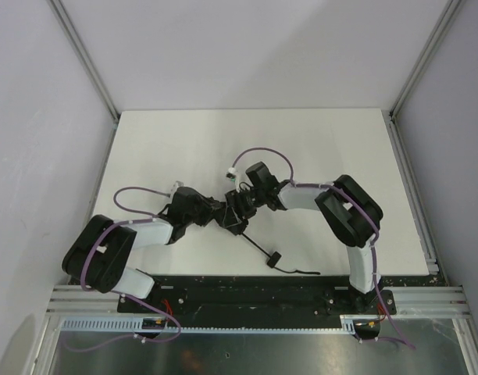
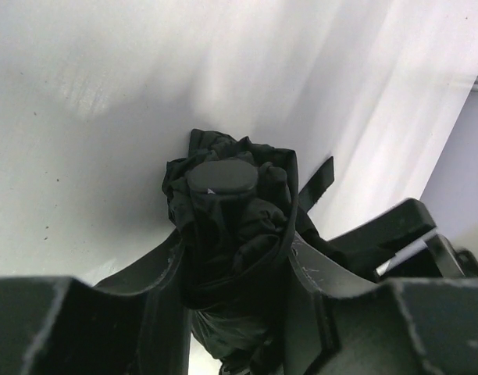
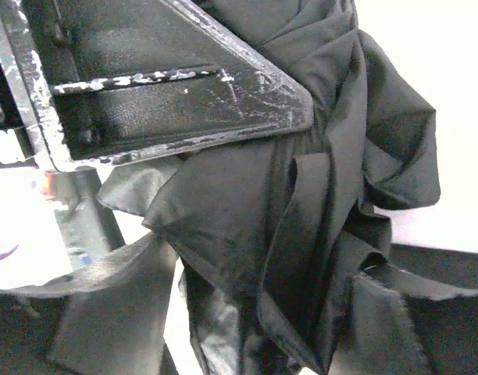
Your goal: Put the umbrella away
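From above: two arms meet over the middle of the white table, the left gripper and right gripper crowding a bunched black umbrella. Its thin shaft runs toward the near edge, ending in a small knob handle with the wrist strap trailing beside it. The shaft looks extended and the canopy only loosely gathered, so the step in hand appears to be bundling the fabric, with the task well short of done.

Left wrist: the left fingers press on both sides of the folded canopy, clamping the umbrella just below its round end cap. A flat closure tab sticks out loose to the right.

Right wrist: crumpled fabric fills the space under the scuffed upper finger, which touches it; whether this gripper is closing or letting go cannot be told.

The next move likely calls for wrapping the pleats tight and fastening the tab while the left grip holds firm. The cloth is limp, slippery and prone to springing open.
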`<state>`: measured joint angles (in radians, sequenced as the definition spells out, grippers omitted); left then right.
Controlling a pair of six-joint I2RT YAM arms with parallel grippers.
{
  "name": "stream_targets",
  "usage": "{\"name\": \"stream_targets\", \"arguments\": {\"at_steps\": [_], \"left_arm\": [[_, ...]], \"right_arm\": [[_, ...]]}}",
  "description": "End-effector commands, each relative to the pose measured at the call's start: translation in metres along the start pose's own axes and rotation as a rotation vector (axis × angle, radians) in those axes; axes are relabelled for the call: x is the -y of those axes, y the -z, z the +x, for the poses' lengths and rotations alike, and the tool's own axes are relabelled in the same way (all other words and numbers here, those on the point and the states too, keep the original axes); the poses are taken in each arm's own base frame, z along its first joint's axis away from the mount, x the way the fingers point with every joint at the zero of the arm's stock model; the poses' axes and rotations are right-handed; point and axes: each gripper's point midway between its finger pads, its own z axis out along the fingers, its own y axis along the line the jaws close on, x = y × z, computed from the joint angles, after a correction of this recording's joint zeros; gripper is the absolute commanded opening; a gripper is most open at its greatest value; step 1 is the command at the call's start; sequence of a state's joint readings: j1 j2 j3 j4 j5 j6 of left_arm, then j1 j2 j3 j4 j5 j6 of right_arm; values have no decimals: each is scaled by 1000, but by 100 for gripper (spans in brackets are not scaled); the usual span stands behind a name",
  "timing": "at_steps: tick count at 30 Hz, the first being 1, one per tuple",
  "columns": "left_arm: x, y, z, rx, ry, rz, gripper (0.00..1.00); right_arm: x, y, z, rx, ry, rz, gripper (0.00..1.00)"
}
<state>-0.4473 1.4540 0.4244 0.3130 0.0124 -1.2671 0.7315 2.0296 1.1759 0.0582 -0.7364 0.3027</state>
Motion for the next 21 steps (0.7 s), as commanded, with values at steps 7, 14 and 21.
{"name": "stream_targets", "arguments": {"at_steps": [7, 14, 21], "left_arm": [[-110, 16, 35, -116, -87, -362, 0], [-117, 18, 39, -130, -54, -405, 0], [-106, 19, 40, -144, -70, -371, 0]], "right_arm": [[10, 17, -23, 59, 407, 646, 79], [26, 9, -22, 39, 515, 902, 65], [50, 1, 1, -69, 463, 852, 14]]}}
